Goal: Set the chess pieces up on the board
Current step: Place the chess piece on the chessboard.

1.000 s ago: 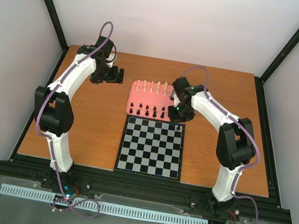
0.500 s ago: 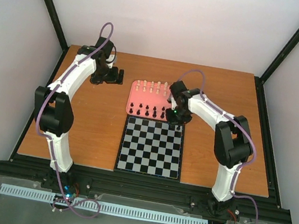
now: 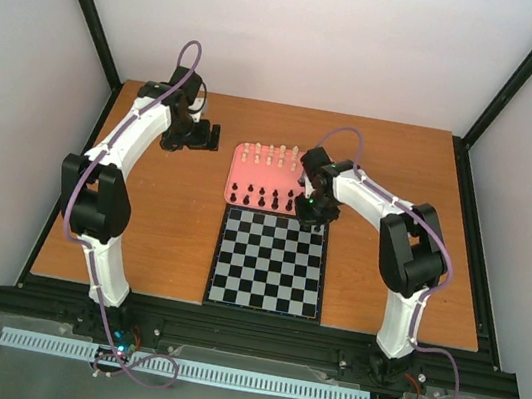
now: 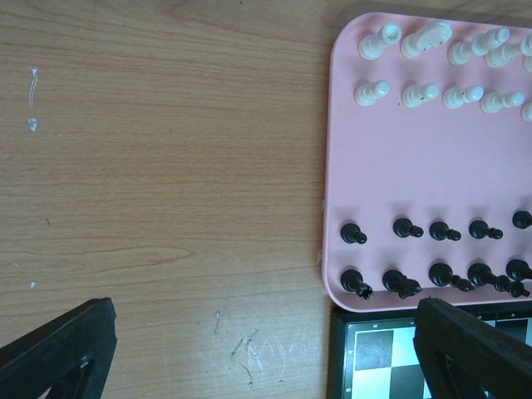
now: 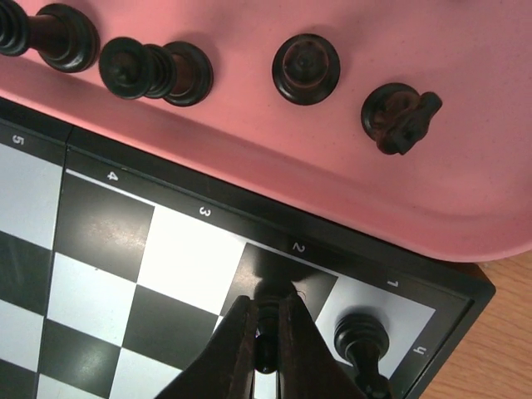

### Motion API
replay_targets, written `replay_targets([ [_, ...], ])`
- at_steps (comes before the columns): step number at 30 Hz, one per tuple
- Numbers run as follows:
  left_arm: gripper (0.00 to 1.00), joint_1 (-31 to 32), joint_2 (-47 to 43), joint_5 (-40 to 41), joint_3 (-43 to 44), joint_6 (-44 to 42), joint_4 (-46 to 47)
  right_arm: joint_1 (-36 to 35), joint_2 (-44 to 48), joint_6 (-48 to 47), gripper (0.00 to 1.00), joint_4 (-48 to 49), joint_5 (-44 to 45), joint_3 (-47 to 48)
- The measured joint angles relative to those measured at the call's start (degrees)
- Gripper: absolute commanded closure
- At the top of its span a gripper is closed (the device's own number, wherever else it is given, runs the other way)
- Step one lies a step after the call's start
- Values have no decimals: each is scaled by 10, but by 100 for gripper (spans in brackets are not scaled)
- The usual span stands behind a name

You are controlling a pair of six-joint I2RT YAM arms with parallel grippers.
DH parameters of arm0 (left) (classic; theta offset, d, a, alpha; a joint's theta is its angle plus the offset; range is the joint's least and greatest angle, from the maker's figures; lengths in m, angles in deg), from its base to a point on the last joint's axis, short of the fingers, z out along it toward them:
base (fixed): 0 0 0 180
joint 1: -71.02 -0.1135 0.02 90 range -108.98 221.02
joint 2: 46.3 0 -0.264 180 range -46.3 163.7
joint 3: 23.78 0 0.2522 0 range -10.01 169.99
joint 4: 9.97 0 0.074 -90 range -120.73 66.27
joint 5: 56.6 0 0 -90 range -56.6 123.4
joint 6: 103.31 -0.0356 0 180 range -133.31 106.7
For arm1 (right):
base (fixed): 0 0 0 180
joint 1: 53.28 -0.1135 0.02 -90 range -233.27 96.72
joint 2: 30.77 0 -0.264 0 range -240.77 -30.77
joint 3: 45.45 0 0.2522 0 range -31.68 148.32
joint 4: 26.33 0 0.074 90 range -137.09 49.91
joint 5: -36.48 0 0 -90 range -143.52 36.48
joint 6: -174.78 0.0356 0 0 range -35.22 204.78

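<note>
My right gripper (image 5: 267, 353) is shut on a black chess piece (image 5: 266, 345), whose base is at the dark square marked 2 in the far row of the board (image 5: 183, 249). Whether the base touches the square I cannot tell. Another black piece (image 5: 362, 337) stands on the white corner square beside it. More black pieces (image 3: 261, 197) and cream pieces (image 3: 270, 153) stand in rows on the pink tray (image 3: 268, 175) behind the board (image 3: 270, 263). My left gripper (image 4: 266, 357) is open over bare wood left of the tray (image 4: 399, 166), holding nothing.
The tray's near rim (image 5: 332, 166) lies right against the board's far border. A black knight (image 5: 399, 118) and a round-topped piece (image 5: 306, 68) stand on the tray close to my right fingers. Wooden tabletop (image 3: 161, 223) surrounds both.
My right gripper has moved a little straight down at the board's far edge with the black piece in it. The left arm has not moved.
</note>
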State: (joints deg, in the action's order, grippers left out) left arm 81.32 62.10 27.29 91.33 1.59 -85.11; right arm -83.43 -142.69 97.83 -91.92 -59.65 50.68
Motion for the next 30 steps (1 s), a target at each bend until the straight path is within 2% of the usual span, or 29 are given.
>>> replay_targets([
  [5, 0, 0, 0, -1, -1, 0, 0, 0, -10, 1, 97, 2, 6, 6],
  [7, 0, 0, 0, -1, -1, 0, 0, 0, -13, 1, 94, 3, 7, 8],
  [17, 0, 0, 0, -1, -2, 0, 0, 0, -15, 0, 62, 2, 10, 12],
  [22, 0, 0, 0, -2, -3, 0, 0, 0, -13, -3, 57, -19, 11, 38],
  [30, 0, 0, 0, -2, -3, 1, 0, 5, -3, -3, 57, -43, 39, 122],
])
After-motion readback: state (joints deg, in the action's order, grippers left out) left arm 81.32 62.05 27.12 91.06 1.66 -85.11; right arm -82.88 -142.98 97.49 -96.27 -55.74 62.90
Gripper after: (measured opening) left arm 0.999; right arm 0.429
